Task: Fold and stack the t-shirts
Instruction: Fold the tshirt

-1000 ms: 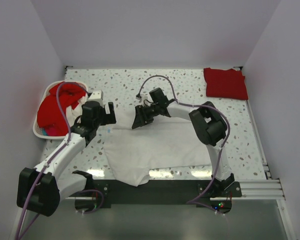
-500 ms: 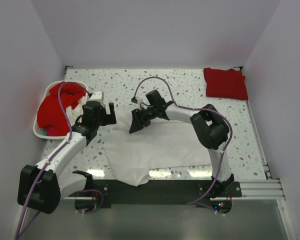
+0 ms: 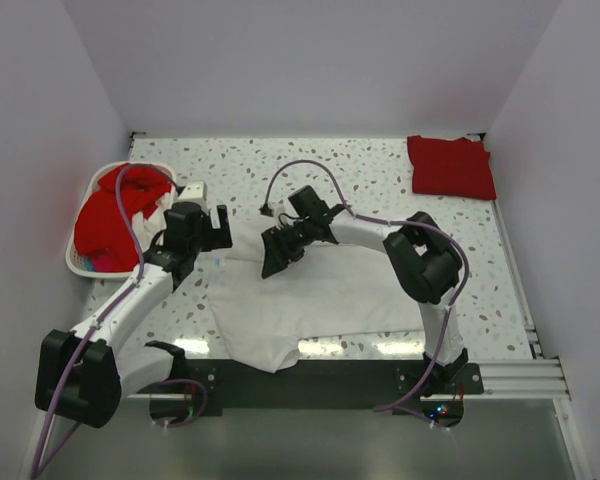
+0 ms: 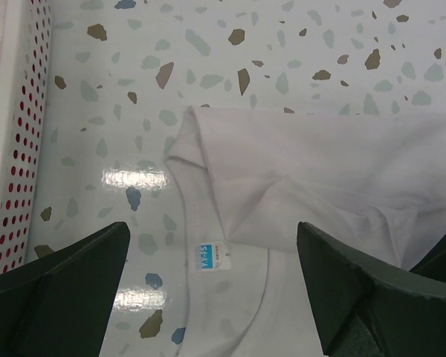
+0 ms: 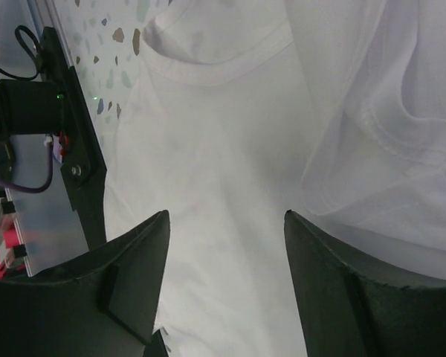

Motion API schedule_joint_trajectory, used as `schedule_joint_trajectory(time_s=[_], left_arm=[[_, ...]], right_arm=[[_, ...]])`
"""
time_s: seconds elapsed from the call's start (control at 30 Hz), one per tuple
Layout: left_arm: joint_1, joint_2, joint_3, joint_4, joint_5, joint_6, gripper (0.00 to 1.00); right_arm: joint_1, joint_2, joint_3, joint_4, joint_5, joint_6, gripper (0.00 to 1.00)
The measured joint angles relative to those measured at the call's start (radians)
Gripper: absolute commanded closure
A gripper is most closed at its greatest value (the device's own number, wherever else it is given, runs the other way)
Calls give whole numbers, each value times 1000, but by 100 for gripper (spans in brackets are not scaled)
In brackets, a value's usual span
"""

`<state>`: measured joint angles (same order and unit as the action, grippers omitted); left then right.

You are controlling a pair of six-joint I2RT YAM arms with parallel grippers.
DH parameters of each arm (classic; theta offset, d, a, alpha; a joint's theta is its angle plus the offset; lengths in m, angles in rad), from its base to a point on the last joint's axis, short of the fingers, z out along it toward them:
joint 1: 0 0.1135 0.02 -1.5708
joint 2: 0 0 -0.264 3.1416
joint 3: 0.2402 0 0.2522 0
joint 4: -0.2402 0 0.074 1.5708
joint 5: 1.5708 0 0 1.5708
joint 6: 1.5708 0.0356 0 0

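Overhead view of a speckled tabletop (image 3: 380,170) with a white t-shirt (image 3: 310,300) lying across its near middle, its neck end pointing left and far, where both robot arms reach in over it. The left hand (image 3: 218,228) hangs over the collar with its two dark fingers (image 4: 59,282) spread wide and nothing between them; its wrist camera looks straight down on the curved neckband and a small blue neck label (image 4: 209,256). The right hand (image 3: 273,255), just beside it to the right, is likewise spread and holding nothing, poised above the shirt's chest with the collar at the far edge of its own view; whether its fingertips touch the cloth cannot be told. Both hands sit at the neck end, likely so each can take a shoulder and draw the cloth into a fold. The shirt is soft, thin and rumpled, not yet flat: a sleeve or shoulder is doubled over near the collar, a hemmed sleeve edge bunches on the right, and the near edge sags toward the arm bases. A folded red t-shirt (image 3: 450,167) lies well apart in the far right corner, probably placed as the base of the stack. More red t-shirts (image 3: 110,210) are heaped in a white basket (image 3: 77,265) on the left, within the left arm's reach, waiting their turn
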<state>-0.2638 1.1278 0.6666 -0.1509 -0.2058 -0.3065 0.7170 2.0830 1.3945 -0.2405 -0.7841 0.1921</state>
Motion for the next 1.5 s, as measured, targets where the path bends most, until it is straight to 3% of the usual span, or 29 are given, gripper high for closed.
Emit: schedule_joint_trajectory(time_s=[0.17,0.4,0.77,1.5], left_arm=[[0,0,0,-1,-15,-6,0],[1,0,0,-8,-71,-18,0],[1,1,1,-36,-144,-42,0],[1,8,11,-54,-165,-50,0]], right_arm=[[-6,-34,63,-31,40,-8,23],[-15,41,256,-18,72,2,14],[-18,252,422,-17,77,43,14],[-7,267,328,69,-102,103,22]])
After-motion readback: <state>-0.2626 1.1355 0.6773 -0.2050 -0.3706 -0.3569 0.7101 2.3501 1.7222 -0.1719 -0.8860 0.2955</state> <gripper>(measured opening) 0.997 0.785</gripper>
